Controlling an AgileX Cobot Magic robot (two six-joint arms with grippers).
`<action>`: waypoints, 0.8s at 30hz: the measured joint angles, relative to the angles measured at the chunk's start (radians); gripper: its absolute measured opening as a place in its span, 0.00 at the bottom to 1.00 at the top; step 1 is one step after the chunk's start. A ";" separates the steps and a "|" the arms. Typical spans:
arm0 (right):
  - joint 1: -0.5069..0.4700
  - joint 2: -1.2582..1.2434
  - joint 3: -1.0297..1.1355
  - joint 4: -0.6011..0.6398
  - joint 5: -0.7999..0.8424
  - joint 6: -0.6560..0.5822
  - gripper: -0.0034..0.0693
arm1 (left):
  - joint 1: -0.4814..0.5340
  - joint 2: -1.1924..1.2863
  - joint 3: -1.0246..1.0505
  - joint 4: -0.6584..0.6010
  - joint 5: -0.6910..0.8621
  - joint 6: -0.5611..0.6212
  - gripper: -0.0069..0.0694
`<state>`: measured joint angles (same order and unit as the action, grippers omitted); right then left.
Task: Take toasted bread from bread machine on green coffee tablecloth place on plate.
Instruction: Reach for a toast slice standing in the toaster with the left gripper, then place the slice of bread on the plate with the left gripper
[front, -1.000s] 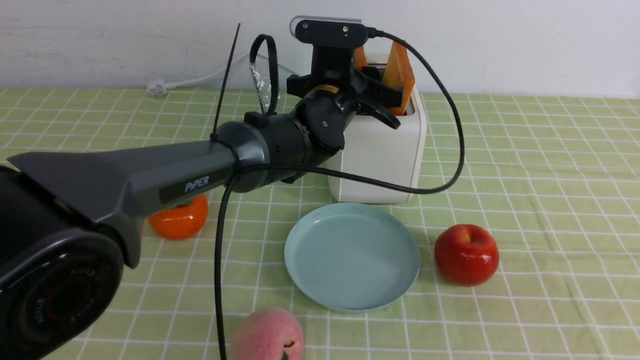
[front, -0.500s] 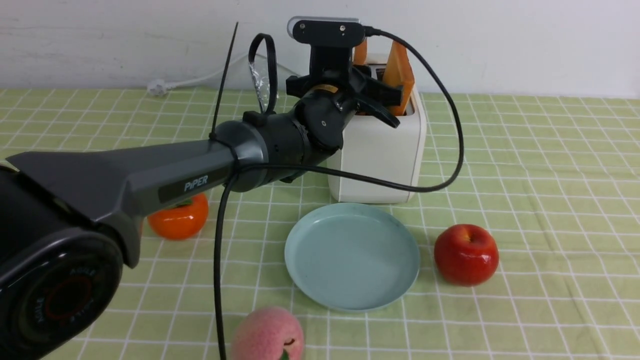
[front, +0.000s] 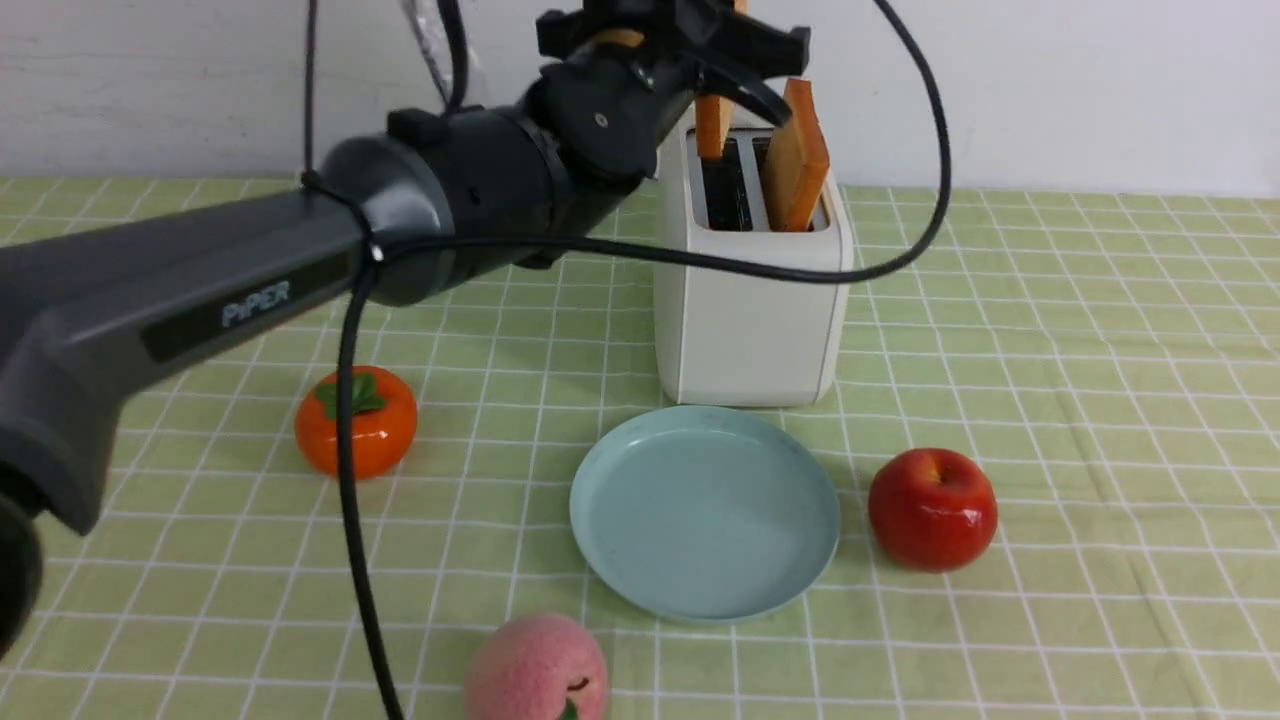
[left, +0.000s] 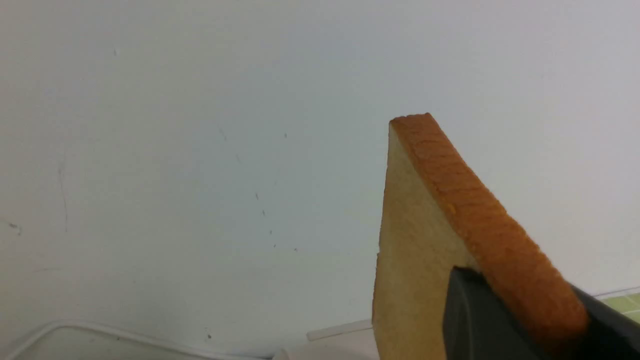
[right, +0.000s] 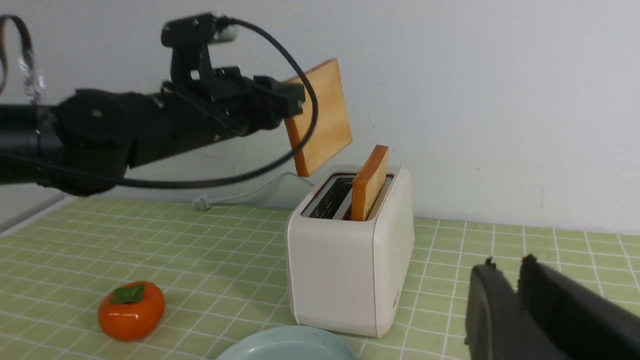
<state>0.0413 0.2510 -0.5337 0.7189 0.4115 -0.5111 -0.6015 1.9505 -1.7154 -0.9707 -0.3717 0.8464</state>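
Note:
My left gripper (front: 716, 60) is shut on one toasted bread slice (front: 712, 125), which hangs clear above the bread machine (front: 750, 300). The left wrist view shows that toasted bread (left: 415, 250) clamped between the dark fingers (left: 480, 320). From the right wrist, the held slice (right: 322, 115) is tilted above the empty left slot. A second slice (front: 797, 155) stands in the right slot. The pale blue plate (front: 705, 510) lies empty in front of the bread machine on the green coffee tablecloth (front: 1080, 330). My right gripper (right: 507, 261) hovers shut and empty to the bread machine's right.
An orange persimmon (front: 355, 432) sits left of the plate, a red apple (front: 932, 508) right of it, and a pink peach (front: 535, 670) at the front edge. The left arm's black cable (front: 900, 200) loops over the bread machine. A white wall stands close behind.
My left arm has risen, lifting the gripped slice up out of the left slot. The other slice, plate and fruits have not moved.

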 joint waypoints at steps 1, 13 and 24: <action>0.000 0.000 0.000 0.000 0.000 -0.001 0.16 | 0.000 -0.027 0.000 -0.047 0.023 0.048 0.22; 0.000 0.000 0.000 0.004 0.009 -0.003 0.16 | -0.001 -0.481 0.398 -0.734 0.260 0.613 0.22; 0.000 0.000 0.000 0.004 0.016 -0.003 0.16 | -0.001 -0.657 0.886 -0.751 0.572 0.599 0.21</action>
<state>0.0413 0.2510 -0.5337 0.7226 0.4277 -0.5142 -0.6025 1.2936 -0.8292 -1.7215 0.2005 1.4450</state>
